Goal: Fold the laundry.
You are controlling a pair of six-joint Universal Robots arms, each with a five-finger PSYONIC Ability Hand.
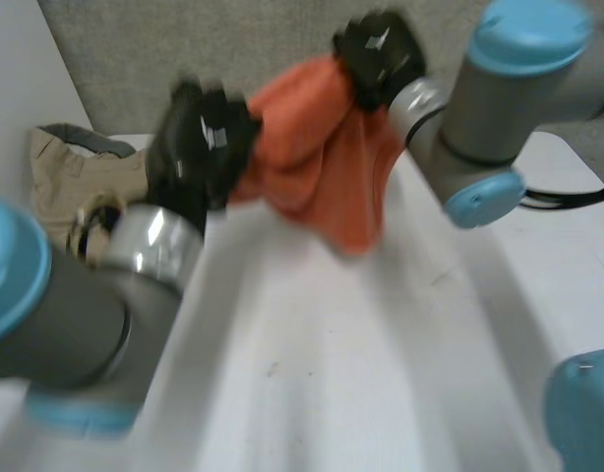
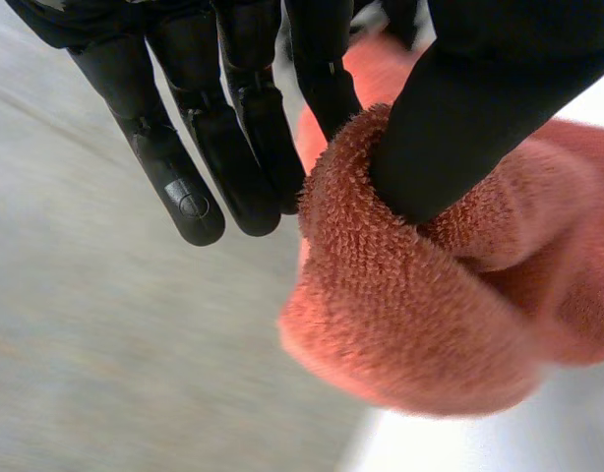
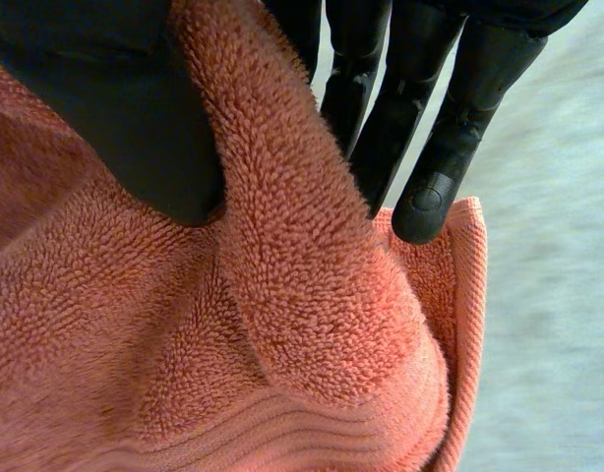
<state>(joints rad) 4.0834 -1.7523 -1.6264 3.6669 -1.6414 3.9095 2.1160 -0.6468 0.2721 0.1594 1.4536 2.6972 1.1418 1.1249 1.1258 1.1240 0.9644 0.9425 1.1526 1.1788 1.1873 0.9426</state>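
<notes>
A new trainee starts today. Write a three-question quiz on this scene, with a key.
1. True or false: the orange towel lies flat on the white table.
2. Which pinches the towel? A) the left hand alone; B) the right hand alone; C) both.
3. Fill in: the beige trousers lie beside the robot's ___ arm.
Key: 1 false, it is held up; 2 C; 3 left.

Lighting: bright, even light is falling across the white table (image 1: 332,374). Glare: a highlight is glinting on the left arm's silver wrist cuff (image 1: 150,241). Shade: soft shadow is gathering in folds of the orange terry-cloth towel (image 1: 317,162).
</notes>
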